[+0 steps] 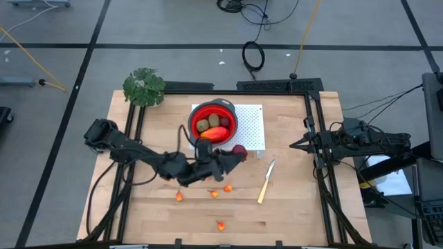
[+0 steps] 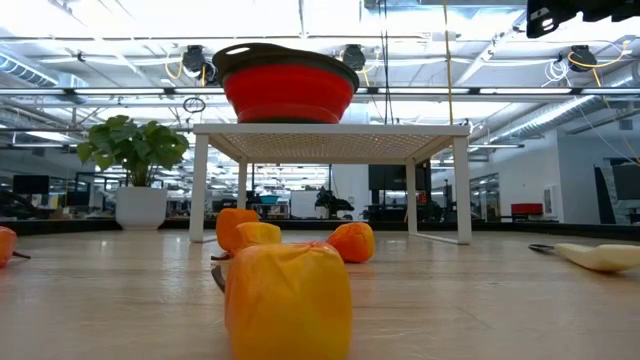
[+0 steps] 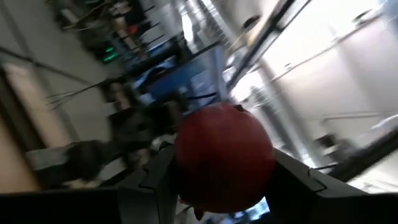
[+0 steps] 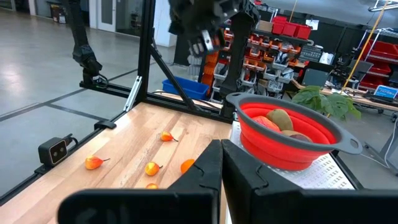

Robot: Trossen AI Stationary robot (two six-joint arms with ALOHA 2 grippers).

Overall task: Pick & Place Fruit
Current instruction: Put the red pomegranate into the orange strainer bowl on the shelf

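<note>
The table (image 1: 291, 207) is carrying a white rack (image 1: 255, 131) near its far edge, with the red bowl (image 1: 214, 122) sitting on the rack's left part. The left gripper (image 1: 237, 153) is hanging just off the bowl's near rim, clenching a dark red fruit (image 3: 224, 158). The right gripper (image 1: 296, 144) is waiting at the right edge, fingers pressed together. Olive and red-orange fruit (image 1: 211, 126) are lying in the bowl. A knife (image 1: 266, 181) is lying right of centre. Tiny orange fruits (image 1: 220, 192) are dotting the near half.
</note>
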